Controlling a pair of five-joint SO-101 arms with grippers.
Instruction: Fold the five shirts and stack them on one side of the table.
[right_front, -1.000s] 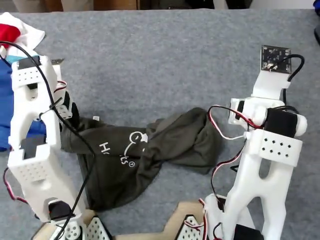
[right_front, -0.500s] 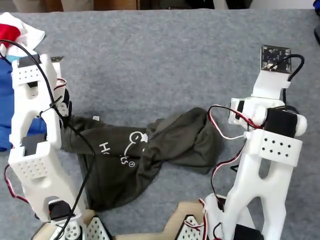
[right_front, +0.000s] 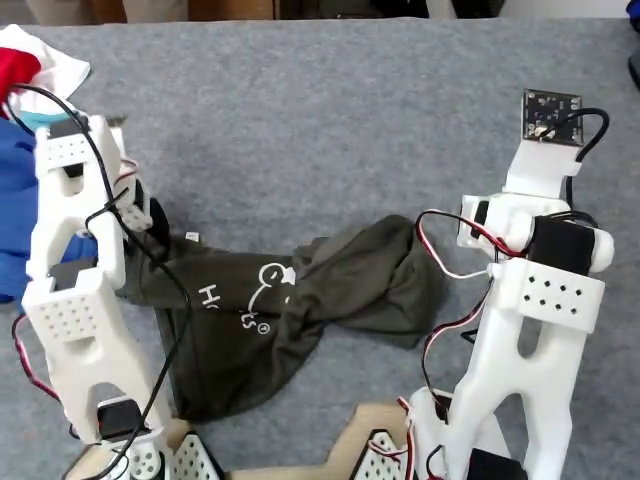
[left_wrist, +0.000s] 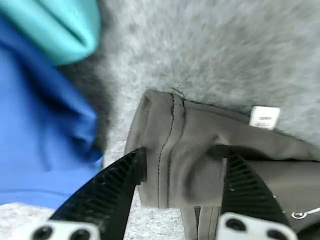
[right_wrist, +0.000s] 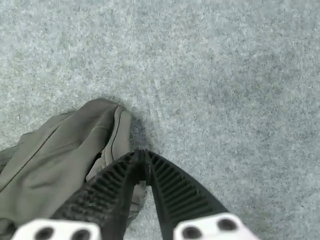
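The dark shirt (right_front: 290, 300) lies crumpled mid table (right_front: 330, 110), between the arms. The left gripper (left_wrist: 182, 161) is spread wide over its hem, beside the blue shirt (left_wrist: 40, 130). The right gripper (right_wrist: 145, 159) is pinched closed on nothing. The left arm has nudged slightly toward the dark shirt.

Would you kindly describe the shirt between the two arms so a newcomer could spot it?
On the grey table, look between the white arms: the shirt lies crumpled there, one end between the left gripper's open fingers. It is dark olive with white print, unlike the blue shirt and teal cloth beside the left arm.
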